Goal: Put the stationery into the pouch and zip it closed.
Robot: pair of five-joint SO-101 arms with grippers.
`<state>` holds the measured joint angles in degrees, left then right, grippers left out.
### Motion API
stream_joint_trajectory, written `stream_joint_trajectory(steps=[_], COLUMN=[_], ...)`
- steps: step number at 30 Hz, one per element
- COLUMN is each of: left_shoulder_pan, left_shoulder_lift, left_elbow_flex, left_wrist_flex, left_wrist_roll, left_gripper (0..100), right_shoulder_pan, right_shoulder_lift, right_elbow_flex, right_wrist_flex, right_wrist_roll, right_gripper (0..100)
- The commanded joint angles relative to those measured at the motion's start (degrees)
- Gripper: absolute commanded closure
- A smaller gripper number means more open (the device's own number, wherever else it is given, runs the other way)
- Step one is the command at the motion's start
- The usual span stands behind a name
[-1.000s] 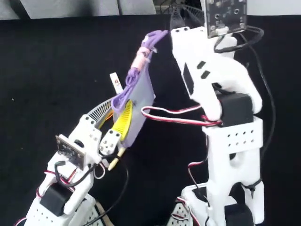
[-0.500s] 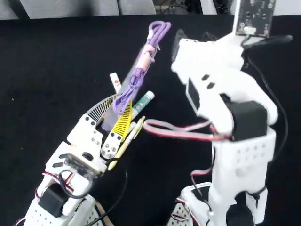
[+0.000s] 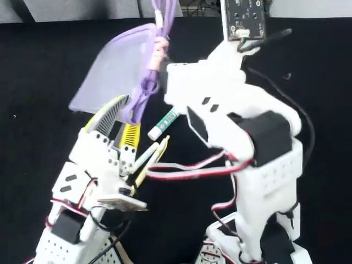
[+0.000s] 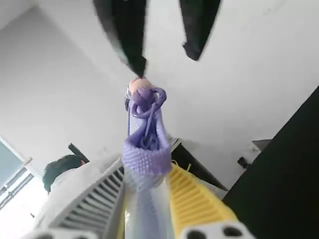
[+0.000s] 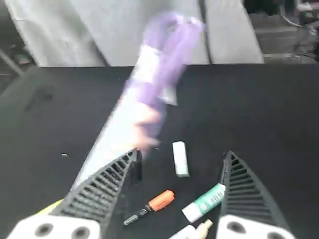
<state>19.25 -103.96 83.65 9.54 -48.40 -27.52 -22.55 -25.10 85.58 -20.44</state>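
Clamping pouch [image 3: 113, 69]; left gripper [image 3: 123, 116].

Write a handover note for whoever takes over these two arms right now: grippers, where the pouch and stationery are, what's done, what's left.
Left gripper: shut on the purple pouch, held up off the table.
Right gripper: open, empty, close to the pouch's cord.
On the table: eraser, orange-capped pen, green marker, cream pen.
Done: pouch picked up.
Left: load every item, then zip it closed. I can't tell whether the zip is open.
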Motion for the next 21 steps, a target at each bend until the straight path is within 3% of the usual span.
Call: stream_joint_trajectory(steps=[1, 7, 17, 21], left_shoulder_pan=[0.0, 0.0, 0.1, 0.1], left_shoulder_lift=[-0.4, -0.4, -0.5, -0.5], left_elbow_flex=[5.0, 9.4, 8.8, 8.8], left_wrist_flex=[-10.1, -20.7, -21.2, -21.2], left_wrist_roll=[-7.7, -8.0, -7.9, -7.9], left_gripper=[97, 97, 97, 97], right_shoulder_pan=[-4.3, -5.5, -3.1, -2.4], right_shoulder_lift=[-2.6, -2.1, -1.1, -0.7], right_elbow_flex=[-3.6, -1.0, 9.1, 10.2], right_wrist_flex=[-0.2, -0.4, -12.8, -15.6], right_wrist_roll=[-0.3, 0.0, 0.1, 3.8], right_gripper=[73.0, 73.0, 73.4, 84.1])
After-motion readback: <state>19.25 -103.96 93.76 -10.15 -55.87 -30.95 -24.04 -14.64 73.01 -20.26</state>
